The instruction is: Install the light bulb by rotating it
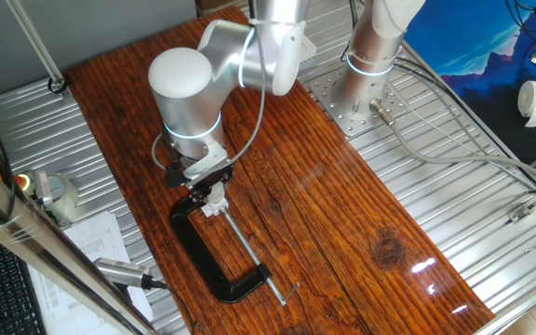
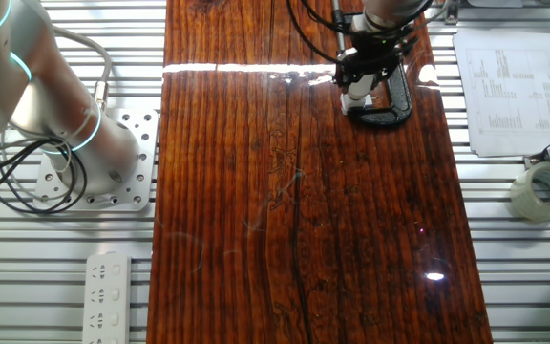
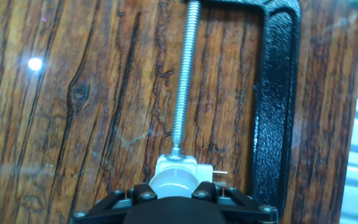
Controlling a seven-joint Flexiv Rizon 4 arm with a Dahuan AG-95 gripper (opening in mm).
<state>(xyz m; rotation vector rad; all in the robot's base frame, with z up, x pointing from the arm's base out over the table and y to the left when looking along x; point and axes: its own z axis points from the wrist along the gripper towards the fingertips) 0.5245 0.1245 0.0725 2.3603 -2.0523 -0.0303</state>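
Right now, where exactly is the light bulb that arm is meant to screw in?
Find the big black clamp lying on the wooden table. Its long silver screw runs to a small white block in the clamp's mouth. The light bulb is the pale rounded knob on that block, between the arm's fingers; it is round and whitish.

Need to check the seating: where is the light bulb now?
In the hand view, the light bulb sits at bottom centre over the white socket block, left of the black C-clamp.
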